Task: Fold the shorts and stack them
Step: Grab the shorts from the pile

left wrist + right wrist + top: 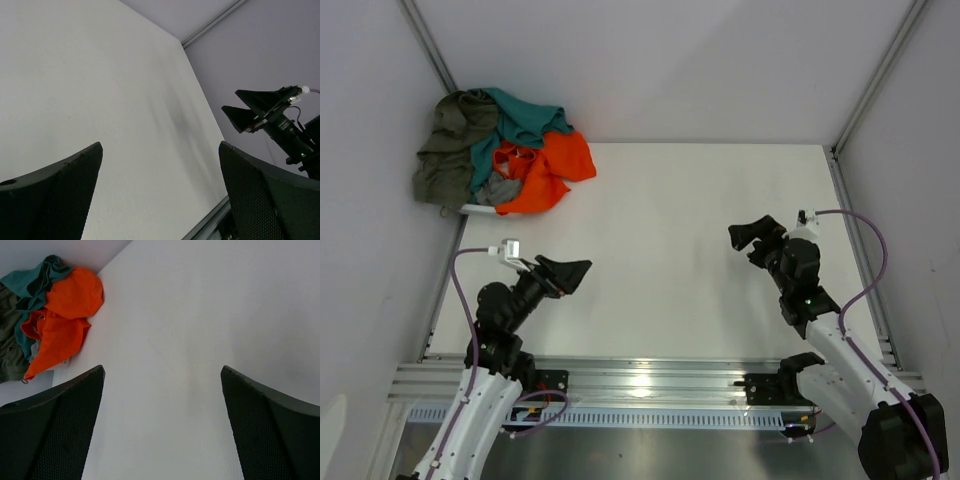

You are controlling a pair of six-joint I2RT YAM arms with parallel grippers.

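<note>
A heap of shorts sits at the table's far left corner: a dark olive pair (448,145), a teal pair (525,118), a bright orange pair (555,165) and a bit of grey cloth (498,188). The orange (65,315), teal (30,285) and olive (7,350) pairs also show in the right wrist view. My left gripper (570,272) is open and empty over the near left of the table. My right gripper (752,238) is open and empty at the right, also seen in the left wrist view (245,107). Only the right one is far from the heap.
A white basket rim (475,209) shows under the heap. The white table (670,250) is bounded by grey walls with metal corner posts (865,75). An aluminium rail (650,385) runs along the near edge by the arm bases.
</note>
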